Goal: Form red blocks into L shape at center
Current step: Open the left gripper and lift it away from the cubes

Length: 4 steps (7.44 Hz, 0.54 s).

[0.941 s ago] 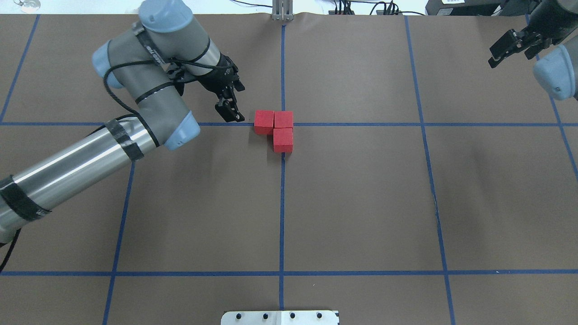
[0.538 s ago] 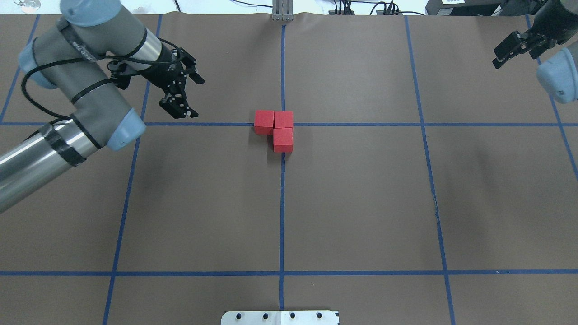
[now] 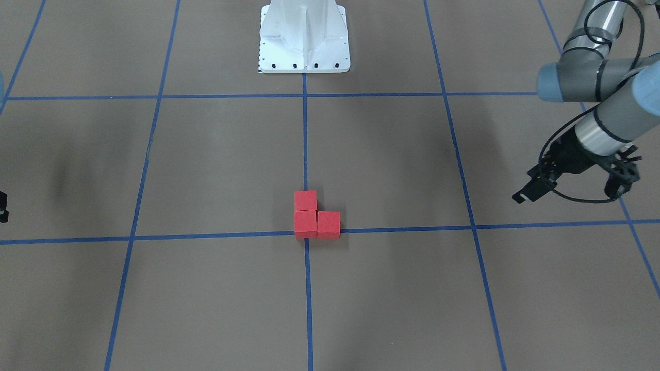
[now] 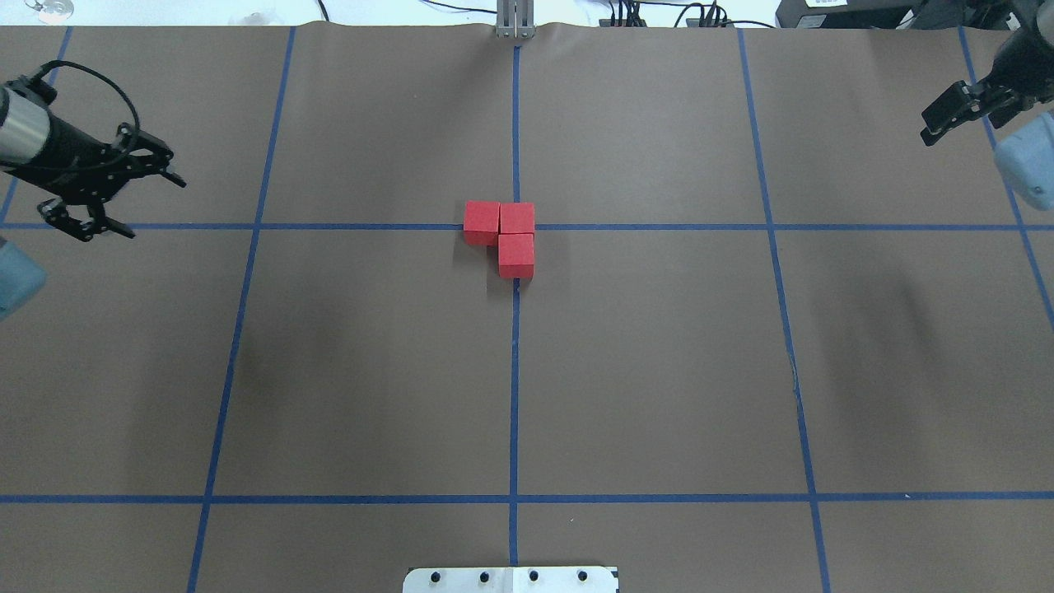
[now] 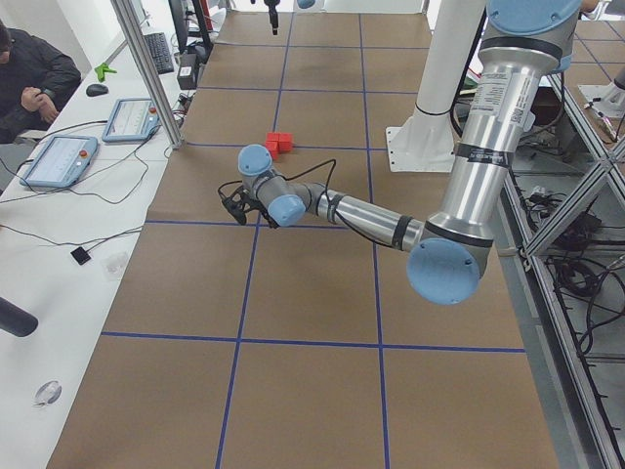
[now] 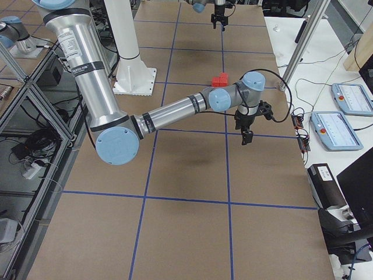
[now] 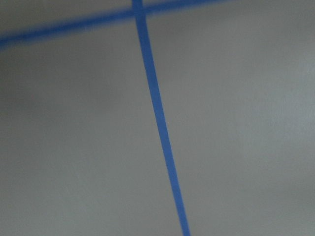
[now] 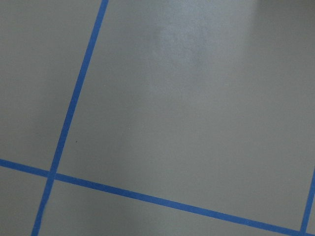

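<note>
Three red blocks [image 4: 500,235] sit touching in an L where the middle blue tape lines [image 4: 515,148] cross. Left end effector [image 4: 156,208] hangs spread wide, empty, well off. Right end effector [image 4: 959,115]: spread wide, empty, well off too.

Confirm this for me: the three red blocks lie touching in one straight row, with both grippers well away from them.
Wrong on the row: the overhead exterior view shows the red blocks touching in an L, with the left gripper and right gripper well away from them.

Brown gridded table [image 4: 659,371], white side desk [image 5: 39,283]
</note>
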Each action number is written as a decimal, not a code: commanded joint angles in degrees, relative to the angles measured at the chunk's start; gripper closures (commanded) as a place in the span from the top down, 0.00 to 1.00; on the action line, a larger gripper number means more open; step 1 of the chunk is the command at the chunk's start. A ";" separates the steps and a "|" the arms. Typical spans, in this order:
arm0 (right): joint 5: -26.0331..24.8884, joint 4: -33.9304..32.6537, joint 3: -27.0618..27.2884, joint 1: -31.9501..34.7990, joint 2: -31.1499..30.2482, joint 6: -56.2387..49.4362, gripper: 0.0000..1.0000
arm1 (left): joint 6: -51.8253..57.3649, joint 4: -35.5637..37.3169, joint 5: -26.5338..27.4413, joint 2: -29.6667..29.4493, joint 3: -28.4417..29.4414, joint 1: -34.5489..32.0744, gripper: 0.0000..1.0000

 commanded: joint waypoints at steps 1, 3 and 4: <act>3.62 0.24 0.38 2.25 -2.97 0.02 0.99 | 34.53 1.52 0.02 7.52 -0.13 -8.98 1.00; 4.34 0.32 0.47 3.32 -3.94 -0.07 0.99 | 56.79 6.89 -0.06 12.17 -0.66 -15.92 1.00; 4.26 0.32 0.47 3.58 -4.30 -0.07 0.99 | 68.74 7.50 -0.15 13.60 0.30 -21.09 1.00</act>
